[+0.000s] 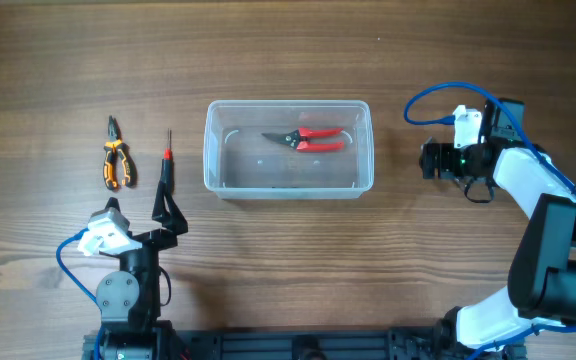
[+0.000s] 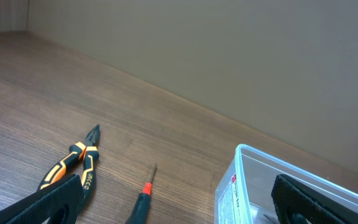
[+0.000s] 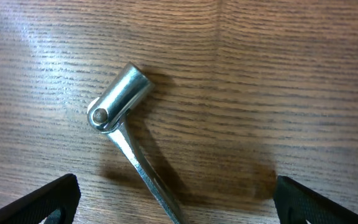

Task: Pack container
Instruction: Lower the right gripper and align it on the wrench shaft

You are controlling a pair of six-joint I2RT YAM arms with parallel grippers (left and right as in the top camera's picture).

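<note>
Wooden desk point(image 1: 48, 60): your right end effector point(image 3: 176, 202) hangs spread wide above a metal wrench point(image 3: 120, 96); your left end effector point(image 2: 176, 204), also wide, sits near the container point(image 1: 209, 150)

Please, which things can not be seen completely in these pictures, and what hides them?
Wrench: right wrist view, handle cut off by the bottom edge; overhead, probably under the right arm.
Screwdriver: left wrist view, handle cut off by the bottom edge.
Container label: left wrist view, print too small to read.

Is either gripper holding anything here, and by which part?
Nothing is held: left gripper and right gripper are both open; the wrench lies untouched.
</note>
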